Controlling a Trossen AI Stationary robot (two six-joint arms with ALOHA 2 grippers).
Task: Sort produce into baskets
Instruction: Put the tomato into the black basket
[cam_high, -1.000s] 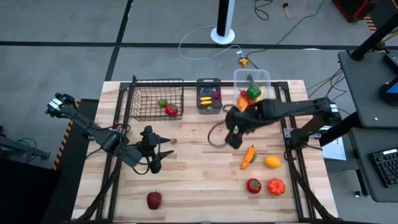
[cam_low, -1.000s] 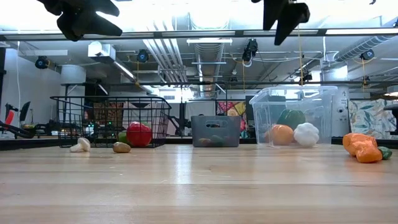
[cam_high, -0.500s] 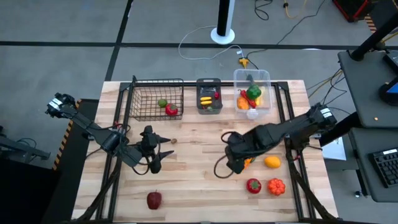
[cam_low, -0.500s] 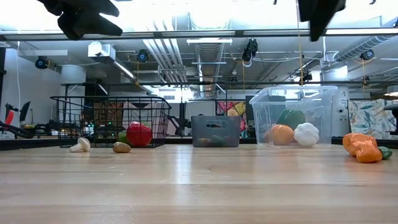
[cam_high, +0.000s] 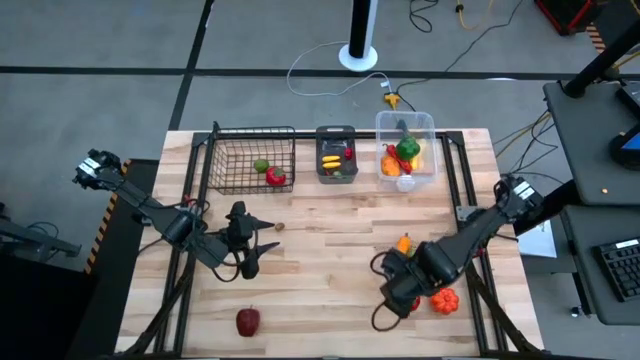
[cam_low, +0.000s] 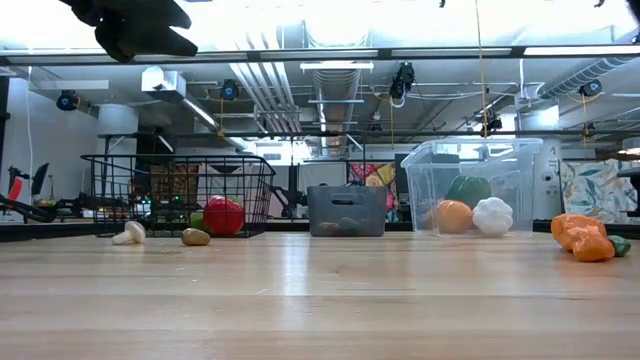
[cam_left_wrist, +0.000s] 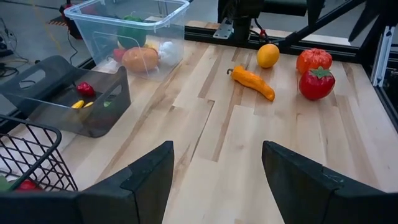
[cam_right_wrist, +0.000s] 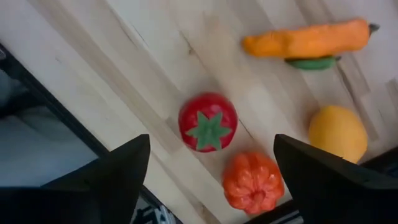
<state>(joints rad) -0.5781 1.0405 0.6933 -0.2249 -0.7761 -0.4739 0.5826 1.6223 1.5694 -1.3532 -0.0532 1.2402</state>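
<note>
Here, the right tool (cam_high: 400, 290) hovers open and empty above the tomato (cam_right_wrist: 208, 122); the left tool (cam_high: 250, 245), open and empty, waits well apart.

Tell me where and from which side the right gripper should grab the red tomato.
Grip the tomato across its round red body, coming straight down from above. Its green calyx faces up at the camera, and the right gripper hangs over it with fingers open wide. I would set the fingers so that neither lands on the orange pumpkin close beside it.
</note>
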